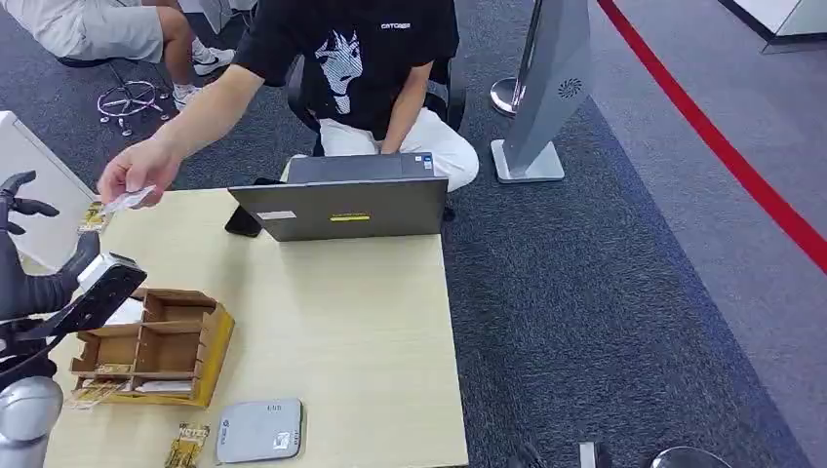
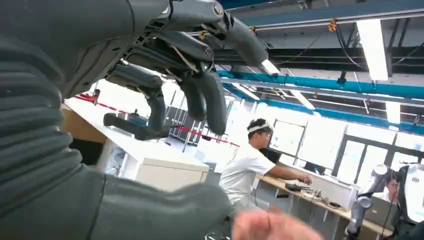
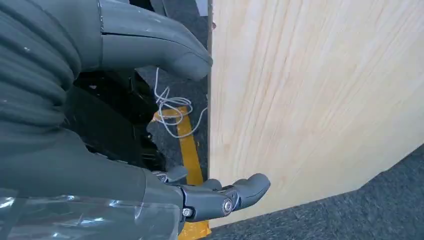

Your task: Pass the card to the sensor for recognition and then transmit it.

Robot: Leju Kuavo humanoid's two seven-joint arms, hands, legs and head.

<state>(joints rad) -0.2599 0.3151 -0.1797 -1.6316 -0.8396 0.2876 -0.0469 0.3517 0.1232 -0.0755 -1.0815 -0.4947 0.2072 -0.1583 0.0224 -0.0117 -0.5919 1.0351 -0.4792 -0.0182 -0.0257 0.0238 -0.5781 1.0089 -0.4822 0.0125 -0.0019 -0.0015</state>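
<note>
The left hand (image 1: 21,219) is raised at the table's (image 1: 341,322) near-left edge, fingers spread apart and holding nothing; from its wrist camera the dark fingers (image 2: 210,100) curl loosely in open air. The right hand (image 3: 150,125) hangs beside the table's pale wooden side, thumb and fingers apart, nothing between them. Just beside the left hand is the black wrist camera with its slanted face. Beyond it, a person's hand (image 1: 141,171) pinches the white card (image 1: 127,201) above the table's far-left corner. Beside the camera sits a wooden organizer (image 1: 161,346) with several compartments; its near slots hold a few flat cards or packets, the upper-right one looks bare. Nearer than the organizer lie a grey flat device (image 1: 259,430) and a yellow packet (image 1: 187,446). A grey laptop (image 1: 341,205) stands at the far edge before the seated person.
</note>
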